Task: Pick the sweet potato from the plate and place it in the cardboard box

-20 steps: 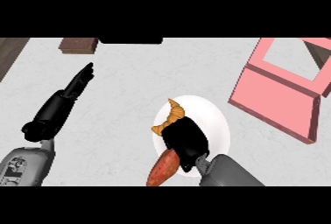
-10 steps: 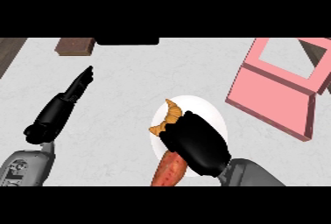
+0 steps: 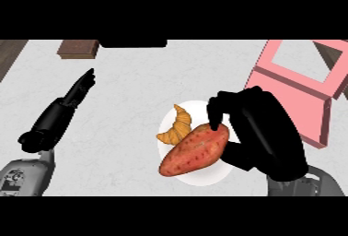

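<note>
Sweet potato (image 3: 195,150) held above the plate (image 3: 204,179), long axis slanting from lower left to upper right, right hand (image 3: 253,126) curled around its upper-right end, nearer than the open left hand (image 3: 73,94).

The table (image 3: 136,83) has a pale grey, faintly mottled top under even lighting. A dark brown wooden strip (image 3: 10,53) borders its upper left corner. A brown block (image 3: 78,50) lies near the far edge.
</note>
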You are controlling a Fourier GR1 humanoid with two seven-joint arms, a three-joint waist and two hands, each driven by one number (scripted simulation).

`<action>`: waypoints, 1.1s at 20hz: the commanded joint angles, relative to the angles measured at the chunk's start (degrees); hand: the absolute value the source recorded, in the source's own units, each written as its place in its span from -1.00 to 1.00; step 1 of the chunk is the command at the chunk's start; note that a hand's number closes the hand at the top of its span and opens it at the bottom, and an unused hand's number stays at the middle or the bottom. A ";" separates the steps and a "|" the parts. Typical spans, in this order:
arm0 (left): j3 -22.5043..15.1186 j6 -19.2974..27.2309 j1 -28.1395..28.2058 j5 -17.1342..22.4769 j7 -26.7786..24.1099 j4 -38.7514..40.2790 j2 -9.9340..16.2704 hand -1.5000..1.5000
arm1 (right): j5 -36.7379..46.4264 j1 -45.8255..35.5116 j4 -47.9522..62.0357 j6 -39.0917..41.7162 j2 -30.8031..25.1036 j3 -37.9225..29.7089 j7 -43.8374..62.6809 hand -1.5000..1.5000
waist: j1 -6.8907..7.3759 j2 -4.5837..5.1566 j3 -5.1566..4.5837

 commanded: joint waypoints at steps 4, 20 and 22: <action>-2.25 0.96 0.72 -2.44 0.14 -0.29 -2.36 0.00 | -5.46 -4.57 5.36 -0.48 -1.93 -18.21 1.40 1.00 | 0.48 0.29 0.02; -0.44 -0.48 -2.13 -1.98 1.77 0.19 -2.78 0.00 | -8.31 -13.38 44.07 12.36 -18.73 -27.16 -16.36 1.00 | 1.36 0.63 0.03; 0.75 -2.50 0.49 -0.95 -1.84 0.01 -1.18 0.00 | -8.13 -14.40 48.83 14.07 -22.53 -27.60 -21.72 1.00 | 1.65 0.63 0.02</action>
